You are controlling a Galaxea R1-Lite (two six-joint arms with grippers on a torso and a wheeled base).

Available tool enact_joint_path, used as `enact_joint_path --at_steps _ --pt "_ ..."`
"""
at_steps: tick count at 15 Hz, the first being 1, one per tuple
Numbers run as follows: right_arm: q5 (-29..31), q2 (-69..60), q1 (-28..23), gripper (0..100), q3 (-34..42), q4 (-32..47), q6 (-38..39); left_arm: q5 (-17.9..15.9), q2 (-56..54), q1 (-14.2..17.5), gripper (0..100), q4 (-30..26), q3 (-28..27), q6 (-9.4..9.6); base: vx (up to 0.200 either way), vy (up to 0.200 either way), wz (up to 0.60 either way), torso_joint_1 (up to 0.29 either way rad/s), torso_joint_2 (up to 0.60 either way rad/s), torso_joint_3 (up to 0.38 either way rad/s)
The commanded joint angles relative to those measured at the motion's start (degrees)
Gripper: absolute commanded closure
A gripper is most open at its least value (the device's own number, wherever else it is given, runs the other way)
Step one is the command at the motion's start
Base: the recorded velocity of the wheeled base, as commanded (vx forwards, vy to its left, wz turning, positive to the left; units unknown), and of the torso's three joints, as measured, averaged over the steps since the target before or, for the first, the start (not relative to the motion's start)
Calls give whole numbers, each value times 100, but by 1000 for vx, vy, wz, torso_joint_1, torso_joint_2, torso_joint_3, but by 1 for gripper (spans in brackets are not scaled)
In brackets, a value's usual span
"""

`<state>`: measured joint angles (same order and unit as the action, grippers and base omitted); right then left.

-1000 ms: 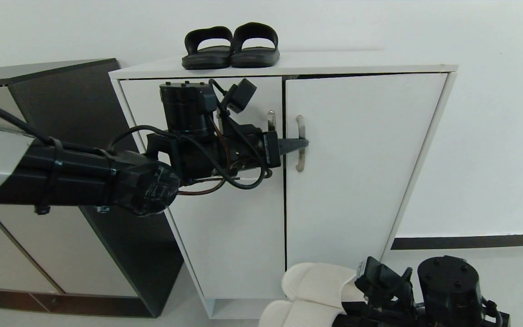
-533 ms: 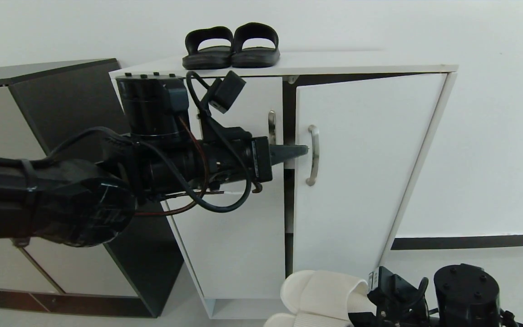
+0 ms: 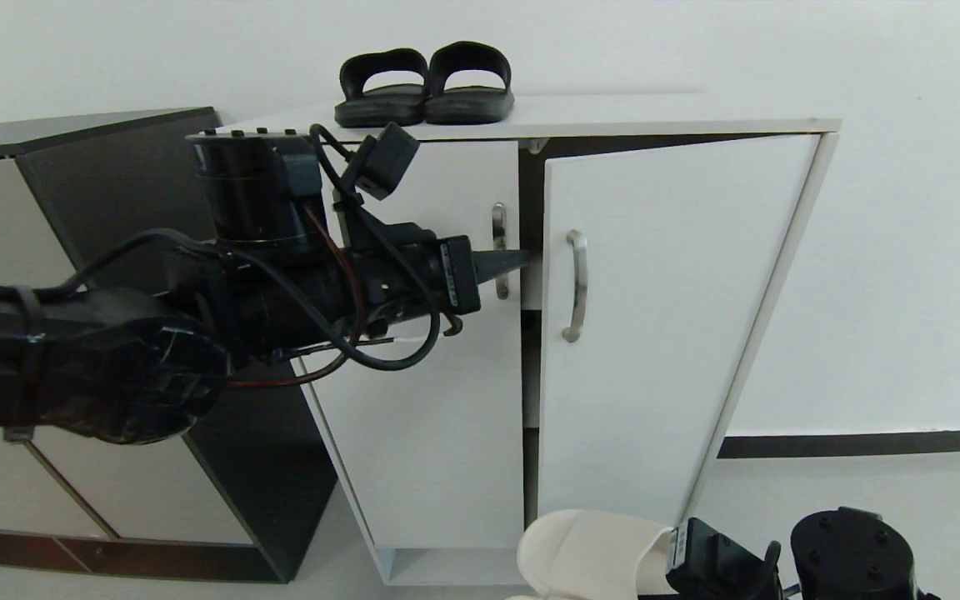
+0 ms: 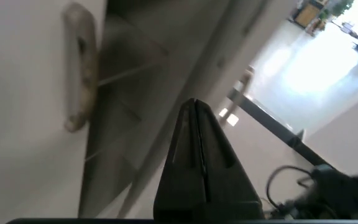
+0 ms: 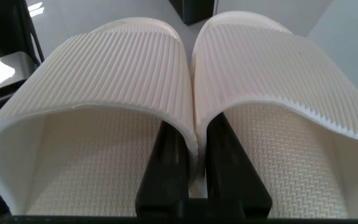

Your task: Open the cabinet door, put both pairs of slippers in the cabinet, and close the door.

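A white cabinet (image 3: 655, 112) fills the middle of the head view, with a pair of black slippers (image 3: 424, 83) standing side by side on its top, toward the upper left of that surface, toes to the wall. The left door (image 3: 422, 433) sits flush and shut. The right door (image 3: 663, 317) is ajar, its free edge swung forward so that a dark gap shows along its top and down the centre seam. Each door carries an upright metal handle: the left door's handle (image 3: 497, 221) just left of the gap, the right door's handle (image 3: 577, 285) just right of it. The left gripper (image 3: 522, 260) comes in from the left of the frame at handle height, fingers pressed together into a single wedge with nothing between them (image 4: 196, 124). Its tip lies over the dark gap, close to the right door's edge, though contact cannot be judged. At the bottom of the frame, right of centre, is the pair of white slippers (image 3: 588, 550). The right gripper (image 5: 196, 174) pinches their two ribbed straps (image 5: 123, 74) together where they meet. A dark cabinet (image 3: 113, 158) stands against the white one's left side.
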<state>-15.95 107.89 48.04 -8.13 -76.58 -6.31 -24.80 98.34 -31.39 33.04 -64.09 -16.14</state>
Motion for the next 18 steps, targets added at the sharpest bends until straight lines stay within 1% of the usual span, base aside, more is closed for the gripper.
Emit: enact_joint_path --at_steps 1,2,6,7,9,10,11,12,14,15,16,18 --pt "21 -4 47 100 57 -6 -10 238 625 -7 100 1 -605 -30 0 0 0 0 0 0" --pt "21 -4 56 100 84 -24 -28 317 774 -25 100 1 -763 -38 0 0 0 0 0 0" --pt "21 22 65 100 92 -24 -72 326 1266 -95 100 19 -1291 -56 0 0 0 0 0 0" --pt "21 22 82 100 92 -24 -72 326 1266 -95 100 45 -1299 -91 0 0 0 0 0 0" --pt "21 22 100 100 92 -24 -72 326 1240 -113 100 89 -1317 -284 0 0 0 0 0 0" --pt "21 22 118 100 101 -24 -72 335 1231 -139 100 150 -1291 -328 -200 0 0 2 2 2" --pt "21 31 153 100 145 -24 -72 423 1214 -174 100 230 -1255 -337 -200 0 0 2 2 -2" --pt "21 22 249 100 163 -32 -72 581 1179 -254 100 309 -1176 -337 -200 0 0 7 7 7" --pt "74 -48 522 100 207 -41 -124 634 1003 -508 100 511 -895 -337 -200 0 0 2 2 -2" --pt "171 -75 601 100 224 -41 -142 634 924 -605 100 572 -790 -337 -200 0 0 -2 2 -2" --pt "346 -92 777 100 233 -50 -151 643 836 -772 100 678 -649 -337 -200 0 0 -17 -2 7" --pt "417 -154 996 100 259 -67 -151 643 757 -1018 100 783 -491 -337 -200 0 0 -5 5 12"
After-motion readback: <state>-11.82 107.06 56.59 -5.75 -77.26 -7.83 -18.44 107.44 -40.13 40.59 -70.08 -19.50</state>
